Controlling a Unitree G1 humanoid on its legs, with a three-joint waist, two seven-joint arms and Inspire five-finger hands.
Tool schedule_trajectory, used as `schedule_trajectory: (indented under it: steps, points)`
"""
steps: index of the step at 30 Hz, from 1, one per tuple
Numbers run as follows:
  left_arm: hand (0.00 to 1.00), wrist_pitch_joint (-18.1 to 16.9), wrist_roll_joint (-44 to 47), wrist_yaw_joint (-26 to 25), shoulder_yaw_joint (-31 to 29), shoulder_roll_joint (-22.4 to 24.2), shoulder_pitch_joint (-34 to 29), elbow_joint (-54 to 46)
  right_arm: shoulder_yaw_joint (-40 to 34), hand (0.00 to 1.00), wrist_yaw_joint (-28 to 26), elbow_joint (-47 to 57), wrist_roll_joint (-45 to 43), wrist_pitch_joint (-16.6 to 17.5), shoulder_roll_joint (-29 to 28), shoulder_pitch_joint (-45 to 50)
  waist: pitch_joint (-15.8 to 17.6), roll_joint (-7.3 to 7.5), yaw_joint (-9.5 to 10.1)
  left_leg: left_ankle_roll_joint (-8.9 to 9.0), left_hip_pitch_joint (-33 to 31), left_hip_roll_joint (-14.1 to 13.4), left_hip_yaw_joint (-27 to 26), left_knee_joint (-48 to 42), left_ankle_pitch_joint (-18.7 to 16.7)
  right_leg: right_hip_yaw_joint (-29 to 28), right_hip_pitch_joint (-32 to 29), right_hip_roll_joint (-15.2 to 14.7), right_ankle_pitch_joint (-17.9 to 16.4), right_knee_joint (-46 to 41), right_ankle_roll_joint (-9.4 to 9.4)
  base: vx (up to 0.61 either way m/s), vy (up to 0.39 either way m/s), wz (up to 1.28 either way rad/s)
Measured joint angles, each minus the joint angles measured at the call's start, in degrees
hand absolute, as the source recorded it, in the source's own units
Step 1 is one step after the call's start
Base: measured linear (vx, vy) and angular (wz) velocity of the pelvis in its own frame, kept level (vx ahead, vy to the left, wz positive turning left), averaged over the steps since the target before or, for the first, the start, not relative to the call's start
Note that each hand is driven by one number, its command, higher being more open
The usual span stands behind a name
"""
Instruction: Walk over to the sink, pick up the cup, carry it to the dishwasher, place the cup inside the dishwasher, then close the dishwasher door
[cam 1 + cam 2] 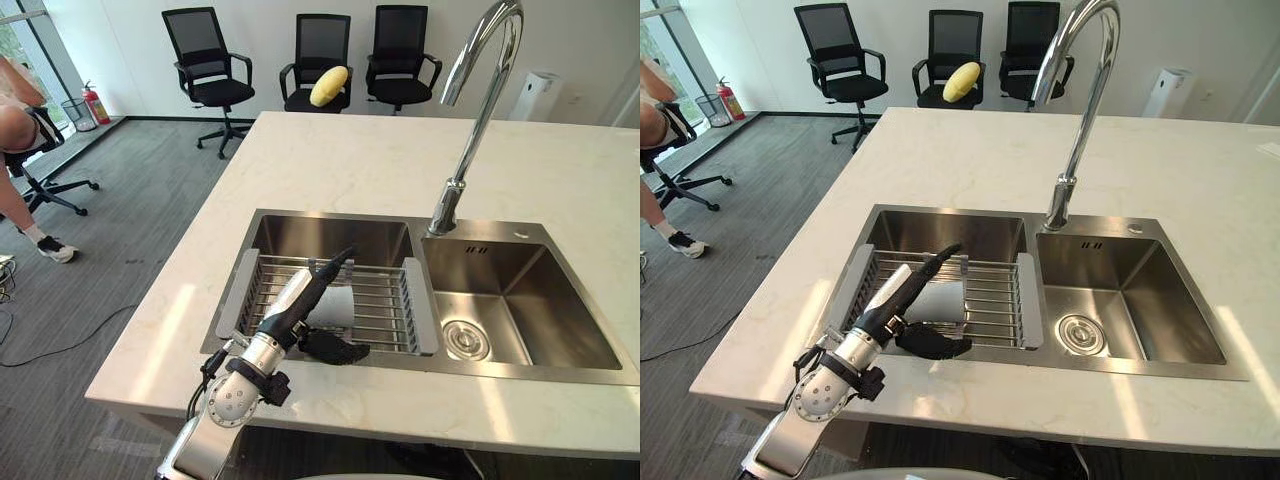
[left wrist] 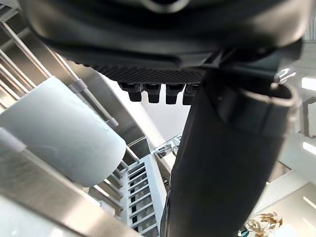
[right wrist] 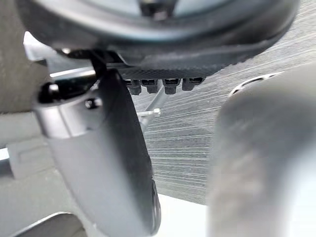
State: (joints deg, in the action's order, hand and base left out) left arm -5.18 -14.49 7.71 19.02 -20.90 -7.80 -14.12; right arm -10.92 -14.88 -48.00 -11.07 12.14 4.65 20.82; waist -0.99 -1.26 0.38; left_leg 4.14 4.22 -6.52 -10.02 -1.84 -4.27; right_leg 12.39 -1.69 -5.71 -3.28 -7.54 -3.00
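The white cup [image 1: 338,305] lies on its side on the wire rack [image 1: 385,300] across the left basin of the sink [image 1: 330,235], which is set in the pale desk [image 1: 350,160]. The left hand [image 1: 335,349] rests at the near edge of the rack, just near of the cup, its fingers loose and apart and not closed around it. The right hand [image 3: 113,163] hangs above the grey floor [image 3: 197,148], also loose and holding nothing.

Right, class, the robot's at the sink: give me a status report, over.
Left hand open beside the cup, not gripping. Right hand open, idle. Cup lying on its side on the rack. Nothing blocking it.
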Motion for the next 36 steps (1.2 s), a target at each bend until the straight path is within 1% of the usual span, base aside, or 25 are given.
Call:
schedule_trajectory:
  steps: [3,6,8,11,14,19,22,26,30,33,36]
  points:
    - [1.00,1.5,0.1,0.0,0.1,-2.2,2.6,3.6,-0.1,1.00,-0.4,-0.1,0.0,-0.4,0.0,-0.1,0.0,-0.03,-0.47,0.07,0.1,0.0,0.0,1.4,1.1,0.0,0.0,0.3,1.0,1.0,-0.03,-0.06,-0.016,-0.01]
    - [1.00,1.9,0.4,0.2,0.0,-4.4,4.6,5.4,-0.5,1.00,-0.9,-0.7,0.0,-0.6,0.1,-0.4,0.0,-0.08,-1.04,0.15,0.4,0.0,0.1,2.6,1.9,0.2,0.0,0.6,1.5,1.7,0.23,-0.01,-0.007,0.00]
    - [1.00,1.9,1.3,0.3,0.0,-5.3,5.5,5.5,-1.3,1.00,-1.1,-1.5,0.0,-0.8,0.0,-0.6,0.1,-0.14,-1.27,0.21,0.5,0.0,0.1,3.0,2.2,0.2,0.0,0.6,1.9,1.9,-0.17,0.00,0.000,0.00]
    - [1.00,2.0,2.2,1.1,0.0,-7.0,7.8,5.5,-2.3,1.00,-1.3,-2.4,0.0,-0.9,0.0,-0.9,0.1,-0.30,-1.32,0.24,0.9,0.0,0.1,3.7,2.4,0.2,0.0,0.7,2.0,2.0,-0.25,0.04,-0.004,-0.02]
    - [1.00,3.1,2.2,1.4,-0.9,-7.9,10.6,5.5,-2.8,1.00,-1.6,-2.9,0.0,-0.9,0.0,-1.1,0.2,-0.34,-1.36,0.23,0.9,0.1,0.0,3.7,2.4,-0.1,0.1,0.7,2.0,1.9,-0.28,0.02,0.004,0.00]
    - [1.00,3.2,7.5,2.1,-3.4,-9.9,14.8,5.4,-3.5,1.00,-2.0,-3.8,0.0,-0.9,0.0,-2.4,0.3,-0.55,-1.35,0.16,0.9,0.2,0.0,3.6,2.3,-0.8,-0.1,0.7,1.8,1.4,-0.33,0.00,0.000,0.00]
    - [1.00,3.2,8.2,3.3,-5.2,-10.6,15.9,5.4,-3.8,1.00,-2.6,-3.8,0.1,-0.9,0.1,-2.3,0.4,-0.62,-1.36,0.15,0.9,0.2,0.0,3.5,2.3,-1.1,-0.5,0.6,1.3,0.6,-0.30,0.00,0.000,0.00]
    - [1.00,3.7,8.3,5.6,-5.3,-12.7,17.5,5.4,-3.9,1.00,-2.7,-3.8,0.2,-1.0,0.5,-2.2,0.4,-0.62,-1.35,0.16,1.0,0.2,0.0,3.6,2.3,-1.4,-1.1,0.6,0.6,-0.8,-0.34,0.00,0.000,0.00]
    - [1.00,4.4,8.3,6.5,-5.2,-13.1,18.7,5.6,-3.9,1.00,-2.7,-3.9,0.2,-1.6,0.7,-2.2,0.4,-0.62,-1.52,0.17,1.0,0.1,0.0,3.6,2.3,-1.7,-1.5,0.6,0.0,-1.7,-0.23,0.00,0.000,0.00]
    - [1.00,4.5,8.2,6.8,-4.8,-14.8,20.1,8.6,-3.9,1.00,-2.7,-4.1,0.2,-1.9,0.9,-2.6,0.4,-0.64,-1.99,0.25,1.1,0.1,0.1,3.9,2.4,-1.5,-1.5,0.6,0.0,-1.6,-0.11,0.00,0.000,0.00]
    - [1.00,5.7,8.2,7.7,-4.7,-16.7,20.7,12.3,-3.9,1.00,-2.7,-4.2,0.2,-1.9,1.2,-2.7,0.3,-0.61,-2.71,0.24,1.4,0.2,0.1,4.2,2.4,-1.6,-1.4,0.6,0.0,-1.5,-0.11,0.00,0.000,0.00]
